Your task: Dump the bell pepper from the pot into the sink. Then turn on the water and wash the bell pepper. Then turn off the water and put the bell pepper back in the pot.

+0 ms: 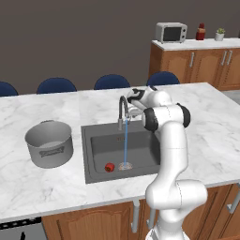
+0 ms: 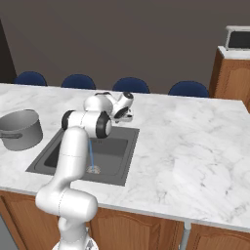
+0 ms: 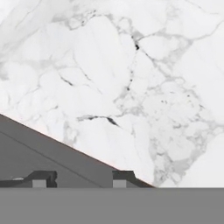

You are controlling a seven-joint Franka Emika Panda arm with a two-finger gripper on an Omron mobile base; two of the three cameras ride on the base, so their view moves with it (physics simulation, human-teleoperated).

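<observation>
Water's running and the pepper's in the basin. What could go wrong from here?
1. The stream falls on the drain, while the bell pepper lies beside it, so it may not get rinsed properly.
2. The pincer stands apart and empty over the sink's back rim by the faucet; a careless swing could knock the spout.
3. The pepper is tiny and round: it may roll when grasped for the pot.

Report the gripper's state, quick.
Gripper: open, holding nothing; its tips hang apart over the sink's back rim, to the right of the faucet.
</observation>
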